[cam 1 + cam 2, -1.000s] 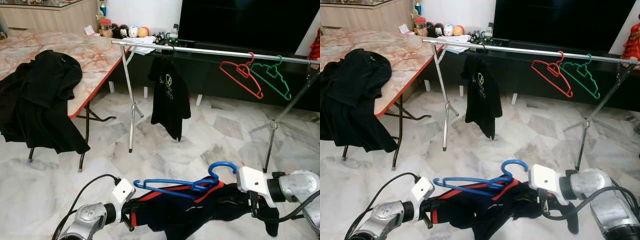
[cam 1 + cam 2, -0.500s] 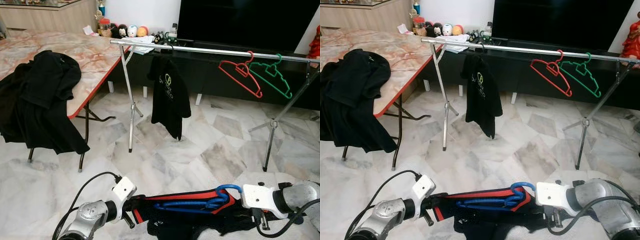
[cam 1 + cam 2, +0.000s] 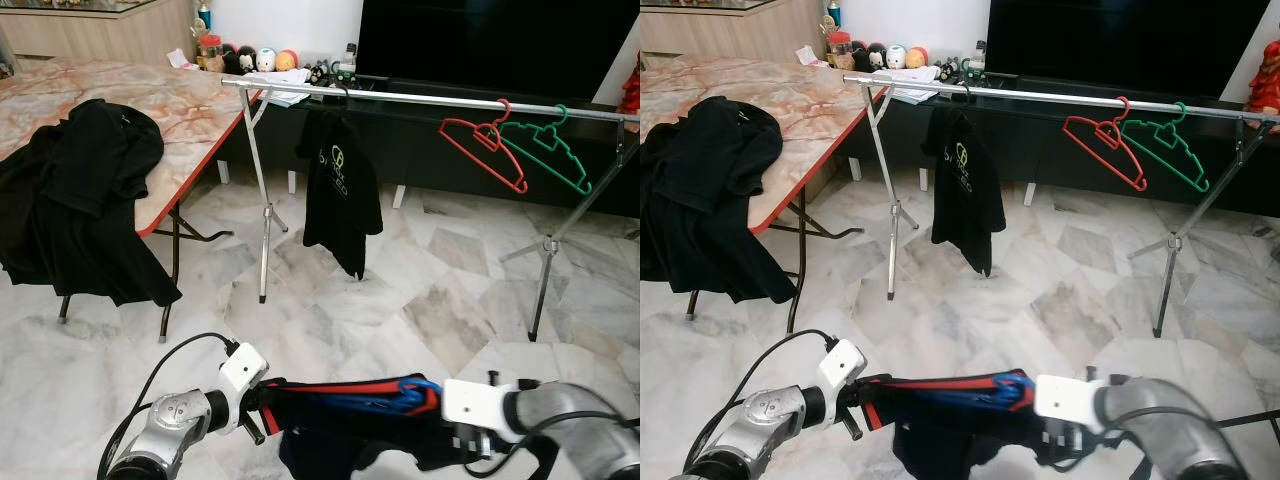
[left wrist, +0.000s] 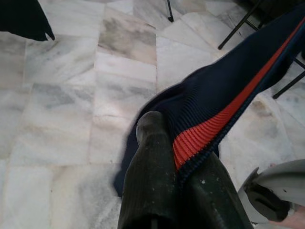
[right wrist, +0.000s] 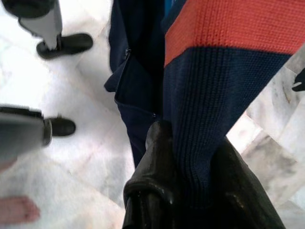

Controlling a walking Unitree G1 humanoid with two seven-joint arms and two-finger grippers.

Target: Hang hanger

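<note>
Both arms are low in front of the robot w/ a navy top (image 3: 340, 425) stretched between them. The left end effector (image 4: 178, 167) is pinched on the ribbed hem w/ the red stripe; you can see the fabric squeezed between its two black fingers (image 4: 150, 181). The right end effector (image 5: 190, 157) is clamped on the other end of the same ribbed band, fabric running straight down btw its fingers (image 5: 155, 176). The blue hanger (image 3: 385, 398) is inside the top, much of its length showing along the open red-striped edge near the right end effector, so it's well below the rail.

The rail (image 3: 420, 98) runs across the room on folding legs, over the marble floor (image 3: 400, 290). A black tee (image 3: 342, 190) hangs near its left end; a red hanger (image 3: 485, 150) and green hanger (image 3: 545, 150) hang touching each other near the right end. The desk (image 3: 190, 110) is off to the left, its far corner just beside the rail's left end, w/ black clothes (image 3: 85, 200) draped over its near edge.
</note>
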